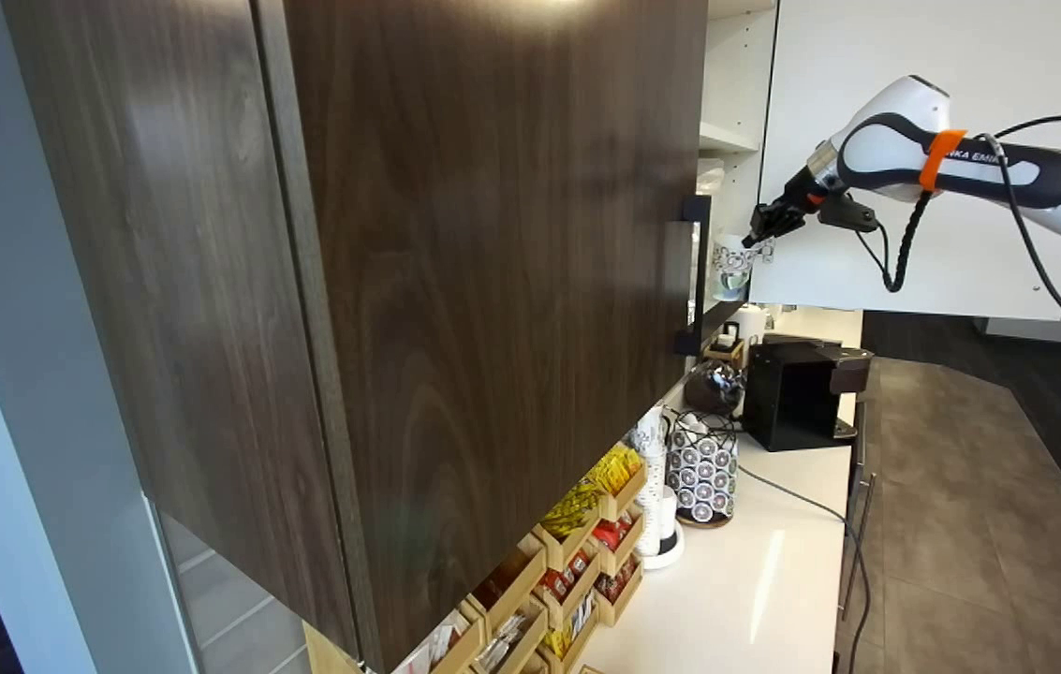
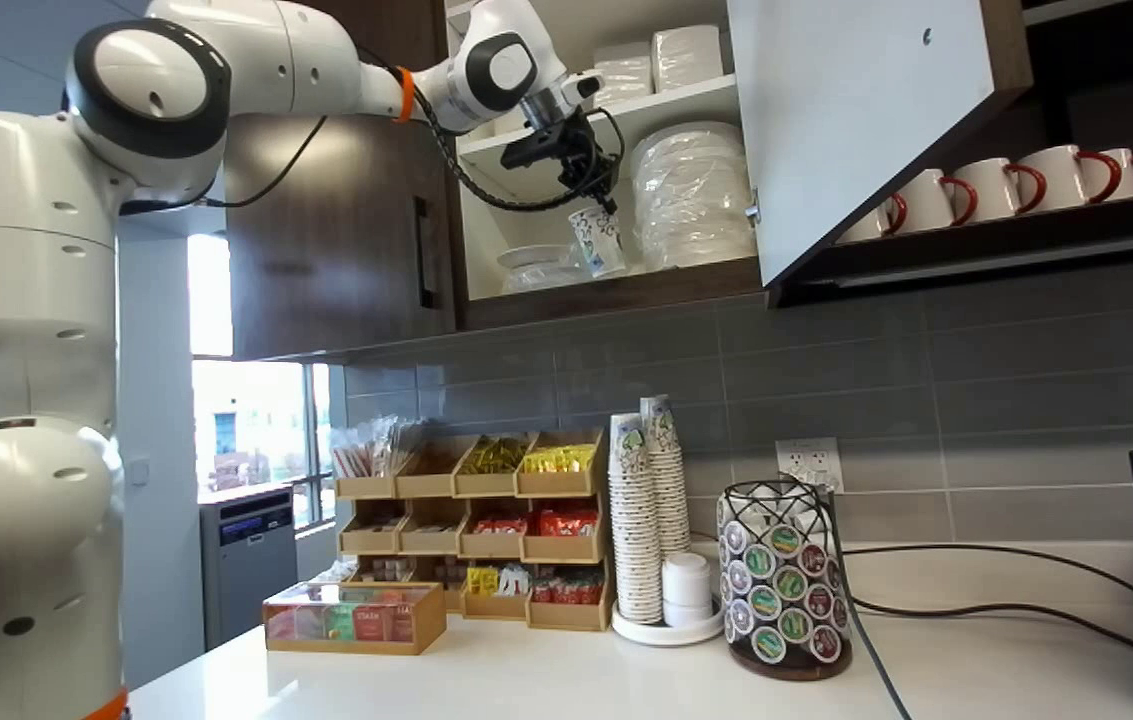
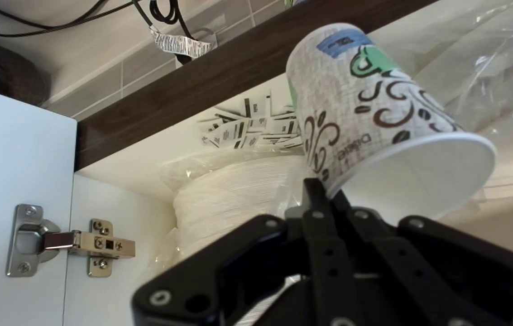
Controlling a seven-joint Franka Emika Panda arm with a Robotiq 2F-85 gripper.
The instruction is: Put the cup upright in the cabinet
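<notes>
The dark brown cabinet [image 1: 493, 281] stands with a white-faced door [image 2: 846, 100] open. The white arm [image 2: 21, 290] extends to its lower compartment [image 2: 482, 235], near a plastic-wrapped stack [image 2: 691, 200]. The gripper [image 3: 328, 194] is closed, pinching the rim of the patterned paper cup [image 3: 365, 108], which tilts, mouth up, at the compartment's opening; whether its base is supported, I cannot tell.

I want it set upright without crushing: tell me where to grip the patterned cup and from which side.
I'd take the patterned cup by its rim, from above: it tilts mouth-up, the rim is a thin edge to pinch, and the base end is left free to stand on. The gripper is shut on that rim.
</notes>
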